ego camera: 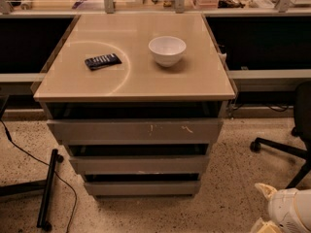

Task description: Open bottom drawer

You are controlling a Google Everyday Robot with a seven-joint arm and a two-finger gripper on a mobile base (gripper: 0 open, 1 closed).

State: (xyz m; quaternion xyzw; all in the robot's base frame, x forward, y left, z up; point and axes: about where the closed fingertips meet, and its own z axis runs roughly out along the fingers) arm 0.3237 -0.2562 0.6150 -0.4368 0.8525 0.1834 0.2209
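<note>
The tan-topped cabinet (pixel 136 76) stands in the middle of the camera view with three grey handle-less drawer fronts. The bottom drawer (pixel 141 187) is the lowest and shortest front, and it looks pushed in. Above it are the middle front (pixel 140 165) and the tall scratched front (pixel 136 131). My gripper (pixel 260 207) is low in the bottom right corner, to the right of the bottom drawer and well apart from it. Its two cream fingertips point left and stand apart, with nothing between them. Part of it is cut off by the frame edge.
A white bowl (pixel 167 50) and a black remote (pixel 102 61) lie on the cabinet top. A black office chair base (pixel 286 149) stands at the right. A black stand leg (pixel 48 188) and a cable (pixel 19 152) lie on the speckled floor at the left.
</note>
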